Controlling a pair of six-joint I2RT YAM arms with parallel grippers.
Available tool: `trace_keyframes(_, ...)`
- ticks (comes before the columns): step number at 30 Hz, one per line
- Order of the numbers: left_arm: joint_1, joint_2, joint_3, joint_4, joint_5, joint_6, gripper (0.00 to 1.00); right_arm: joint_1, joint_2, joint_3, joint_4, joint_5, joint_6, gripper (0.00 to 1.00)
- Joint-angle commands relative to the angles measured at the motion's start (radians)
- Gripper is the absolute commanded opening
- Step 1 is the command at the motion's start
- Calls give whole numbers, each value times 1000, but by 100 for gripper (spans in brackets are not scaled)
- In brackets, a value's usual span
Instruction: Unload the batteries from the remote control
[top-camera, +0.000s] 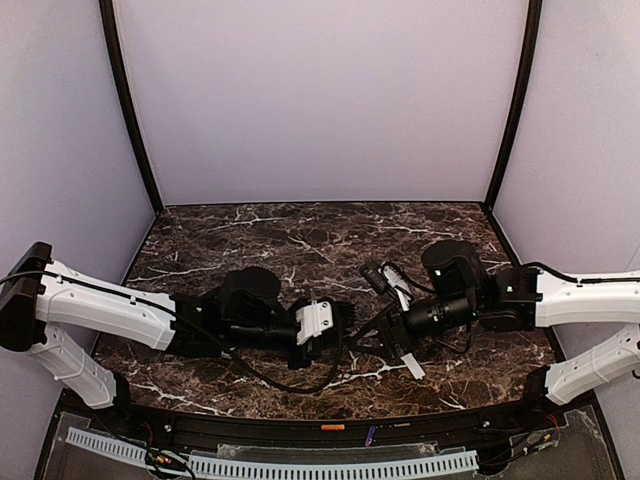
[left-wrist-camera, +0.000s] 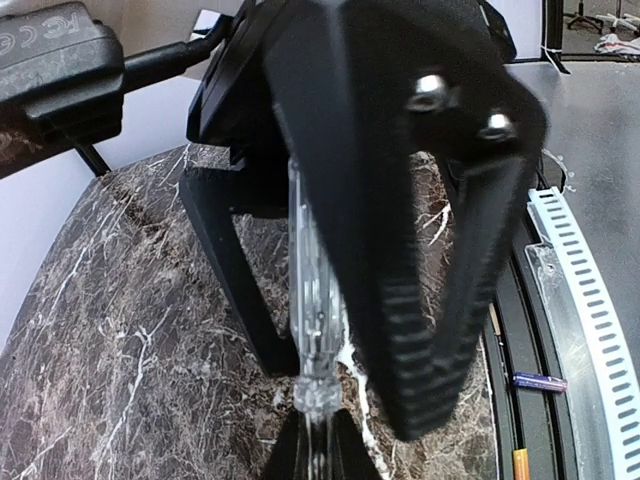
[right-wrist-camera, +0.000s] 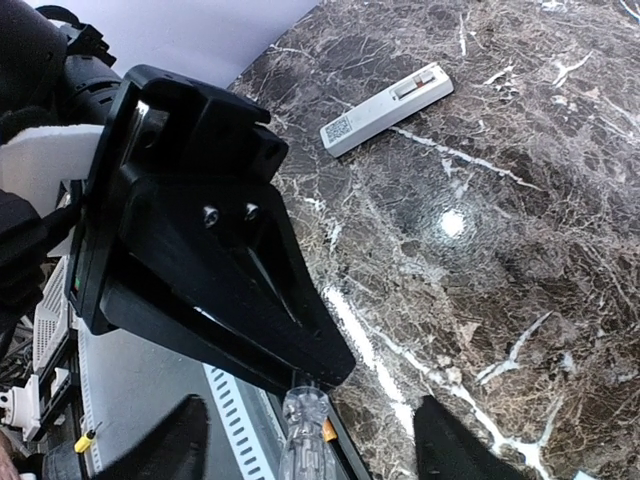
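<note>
The remote control (right-wrist-camera: 385, 105) lies flat on the marble far from both grippers, back side up, with a code label and a small recess showing. In the top view it is hidden. I cannot make out the batteries in the recess. The two grippers meet tip to tip over the front middle of the table. My left gripper (left-wrist-camera: 320, 450) (top-camera: 335, 335) is shut on one end of a clear plastic tool (left-wrist-camera: 315, 290). My right gripper (right-wrist-camera: 315, 445) (top-camera: 385, 335) stands open around the tool's other end (right-wrist-camera: 305, 430), with its fingers (right-wrist-camera: 455, 445) well off it.
A flat white strip (top-camera: 410, 362) lies on the marble by the right gripper. In the black rail (top-camera: 300, 432) along the table's front edge sit a small orange piece (top-camera: 333, 427) and a blue one (top-camera: 370, 435). Tent walls close in the back and sides.
</note>
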Motion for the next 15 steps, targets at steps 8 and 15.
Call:
trace_keyframes(8,0,-61,-87,58,-301,-196,0,-39,-90,13,-5,614,-52,99)
trace_keyframes(15,96,17,-26,-43,-458,-423,0,-96,-141,-120,132,874,-73,99)
